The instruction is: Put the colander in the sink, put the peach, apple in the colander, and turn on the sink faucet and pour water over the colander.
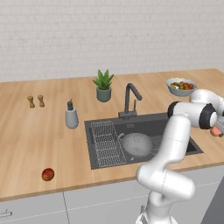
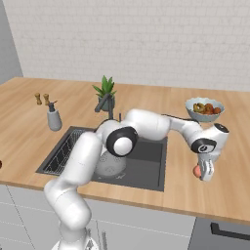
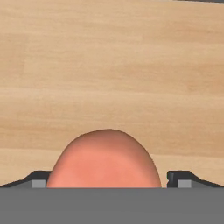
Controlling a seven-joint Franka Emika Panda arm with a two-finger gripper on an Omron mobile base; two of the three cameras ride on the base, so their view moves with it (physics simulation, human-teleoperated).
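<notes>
With the colander (image 1: 137, 144) already in the sink (image 1: 183, 131), the gripper (image 2: 201, 172) hangs over the counter (image 2: 195, 195) near its front edge, right of the sink, fingers apart astride the peach (image 3: 104, 159), ready to clamp it.

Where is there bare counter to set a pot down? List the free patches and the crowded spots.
Free: the wide stretch left of the sink, between the soap dispenser, shakers and apple; also behind the faucet. Crowded: right of the sink, where the open gripper straddles the peach below the fruit bowl.
</notes>
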